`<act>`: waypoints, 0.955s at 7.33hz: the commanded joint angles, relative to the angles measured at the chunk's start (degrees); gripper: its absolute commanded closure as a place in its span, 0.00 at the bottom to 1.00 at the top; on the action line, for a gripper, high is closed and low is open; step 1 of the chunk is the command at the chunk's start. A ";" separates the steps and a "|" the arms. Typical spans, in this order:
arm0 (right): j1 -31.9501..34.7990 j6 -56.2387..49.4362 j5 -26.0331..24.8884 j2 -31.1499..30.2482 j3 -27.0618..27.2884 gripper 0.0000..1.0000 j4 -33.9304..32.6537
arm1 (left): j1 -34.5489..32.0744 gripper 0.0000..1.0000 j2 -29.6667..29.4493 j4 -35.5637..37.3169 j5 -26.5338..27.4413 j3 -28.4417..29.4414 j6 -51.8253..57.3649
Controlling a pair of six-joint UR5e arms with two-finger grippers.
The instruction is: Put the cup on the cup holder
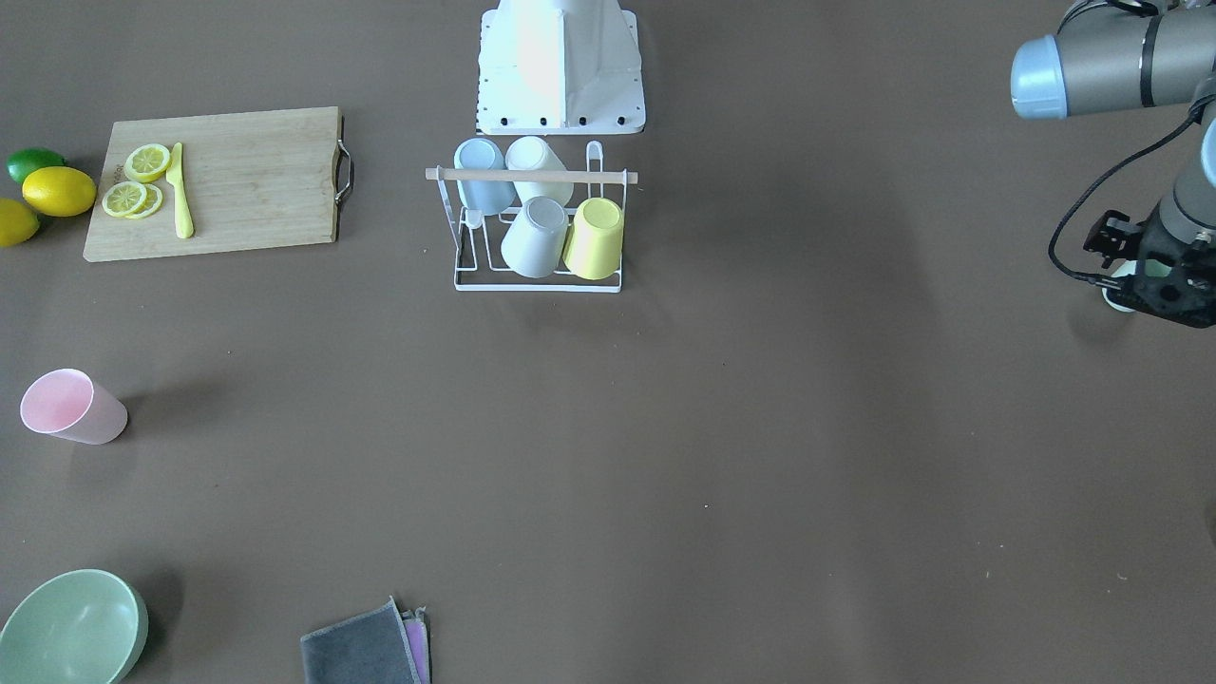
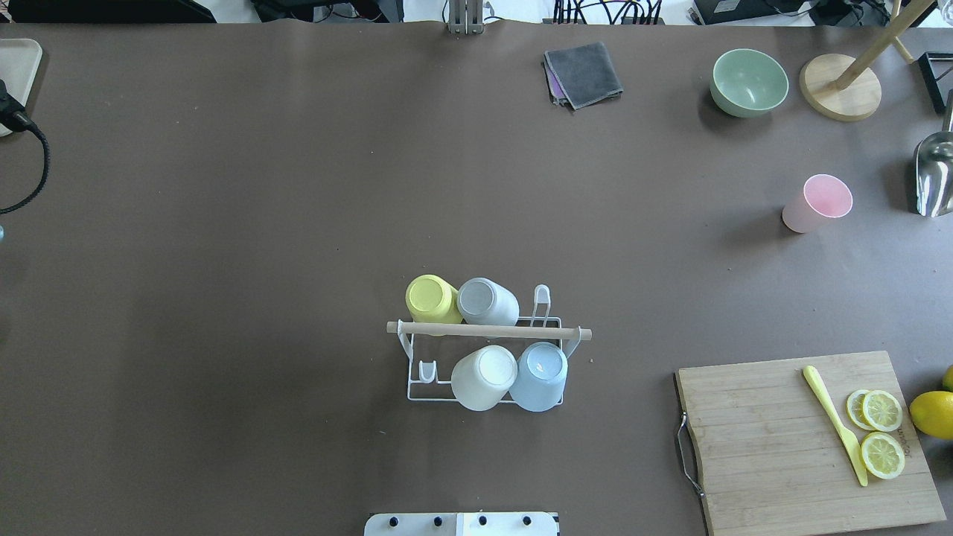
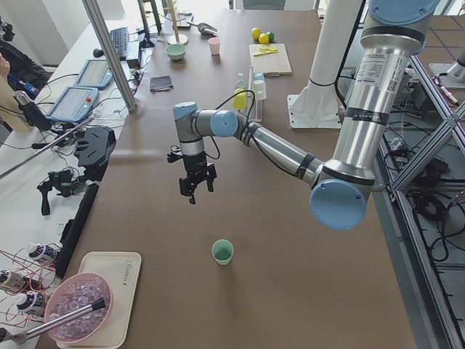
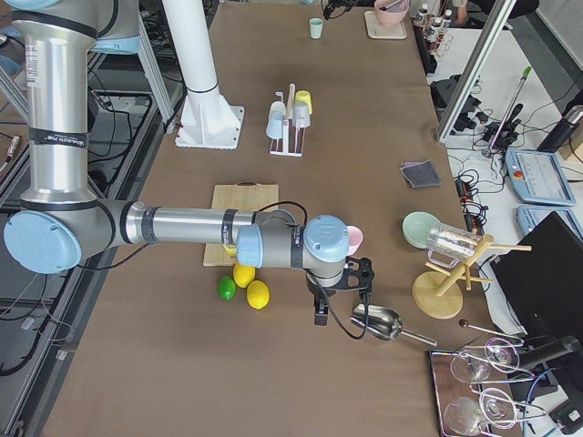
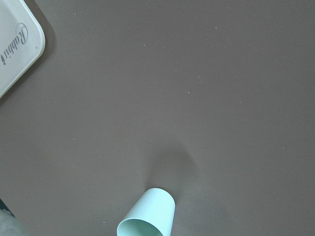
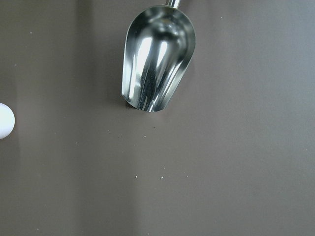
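Observation:
The cup holder point(image 2: 488, 331) is a white wire rack with a wooden rod, mid-table, also in the front view point(image 1: 532, 176). It carries yellow, grey, white and light blue cups upside down; two prongs are bare. A pink cup point(image 2: 817, 202) stands alone on the robot's right side. A mint cup point(image 3: 222, 251) stands upright at the left end and also shows in the left wrist view point(image 5: 147, 216). My left gripper point(image 3: 195, 187) hangs above the table near it; its jaws are open. My right gripper point(image 4: 328, 308) hovers beside a metal scoop point(image 6: 156, 59); its jaws are open.
A cutting board point(image 2: 774, 439) holds lemon slices and a yellow knife, with lemons and a lime beside it. A green bowl point(image 2: 748, 80), a grey cloth point(image 2: 584, 73) and a wooden mug tree point(image 2: 841, 85) sit at the far edge. A white tray point(image 5: 15, 44) lies at the left end.

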 commanded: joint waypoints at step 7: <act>-9.64 -0.35 -2.34 -0.22 10.30 0.00 -0.87 | 14.49 0.01 2.24 1.25 23.83 3.03 19.28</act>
